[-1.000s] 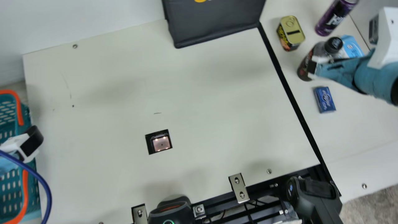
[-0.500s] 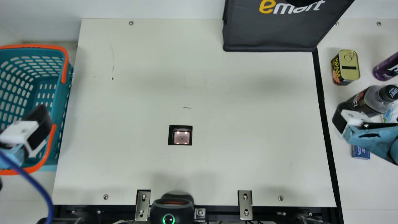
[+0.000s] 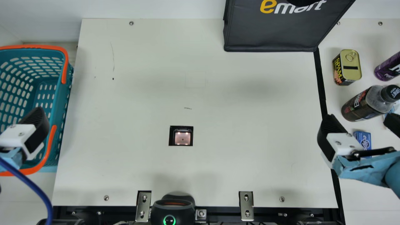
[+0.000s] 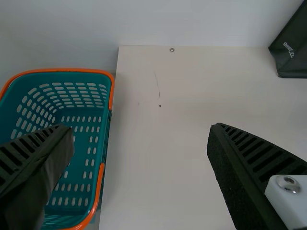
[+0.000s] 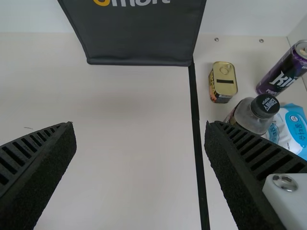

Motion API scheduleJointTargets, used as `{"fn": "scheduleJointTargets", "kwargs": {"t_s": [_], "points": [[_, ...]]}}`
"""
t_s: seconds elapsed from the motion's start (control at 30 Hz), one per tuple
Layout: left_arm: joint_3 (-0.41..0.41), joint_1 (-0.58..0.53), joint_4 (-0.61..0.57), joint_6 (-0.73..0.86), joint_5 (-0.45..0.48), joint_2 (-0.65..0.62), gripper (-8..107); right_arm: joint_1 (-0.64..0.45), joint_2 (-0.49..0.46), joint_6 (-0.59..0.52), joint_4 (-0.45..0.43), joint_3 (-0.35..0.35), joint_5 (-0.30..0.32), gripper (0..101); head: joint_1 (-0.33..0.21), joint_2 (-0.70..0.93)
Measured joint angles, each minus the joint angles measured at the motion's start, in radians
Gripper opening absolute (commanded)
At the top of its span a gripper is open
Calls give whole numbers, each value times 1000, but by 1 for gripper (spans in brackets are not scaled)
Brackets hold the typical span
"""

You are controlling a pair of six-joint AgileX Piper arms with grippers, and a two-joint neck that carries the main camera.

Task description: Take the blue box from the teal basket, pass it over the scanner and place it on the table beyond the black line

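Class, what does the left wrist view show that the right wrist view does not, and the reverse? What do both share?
Left wrist view: the teal basket and the left gripper.
Right wrist view: the black line, gold tin, purple can, black-capped bottle, blue-and-white pack and the right gripper.
Both: the dark bag, cream table and wall.

Left claw (image 3: 36, 126) and right claw (image 3: 361, 121) wide open
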Motion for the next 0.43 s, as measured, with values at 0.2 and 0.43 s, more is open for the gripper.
{"fn": "scheduleJointTargets", "kwargs": {"t_s": [0.2,0.43], "points": [[0,0,0,0,0,0,90,1,0,0,0,0,0,95,0,0],[0,0,0,0,0,0,90,1,0,0,0,0,0,95,0,-2]]}}
